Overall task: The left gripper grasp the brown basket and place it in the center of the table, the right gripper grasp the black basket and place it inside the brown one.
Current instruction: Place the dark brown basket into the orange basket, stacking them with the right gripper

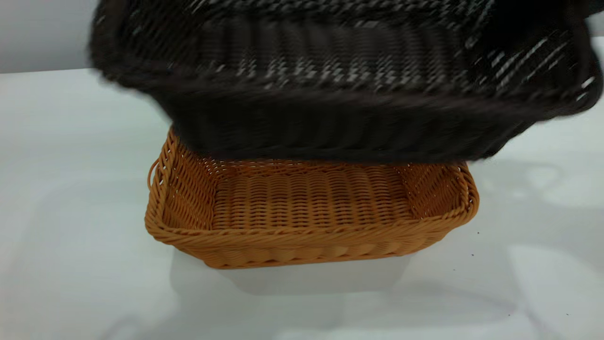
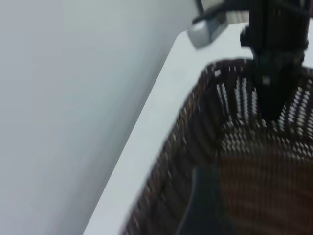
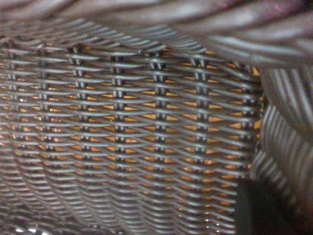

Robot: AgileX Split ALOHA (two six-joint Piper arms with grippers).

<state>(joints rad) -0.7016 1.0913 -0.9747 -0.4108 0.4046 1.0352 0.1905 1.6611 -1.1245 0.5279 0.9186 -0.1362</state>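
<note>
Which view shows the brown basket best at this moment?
The exterior view: the brown basket sits whole on the table, the black basket covering its far rim. The right wrist view shows only orange through the black weave; the left wrist view shows none.

The exterior camera looks down on the white table (image 1: 71,189) from above, at a slant, facing the brown basket (image 1: 306,208). The left wrist camera looks along the table edge toward the black basket (image 2: 244,171). The right wrist camera sits almost against that basket's weave. All three views share it.
</note>
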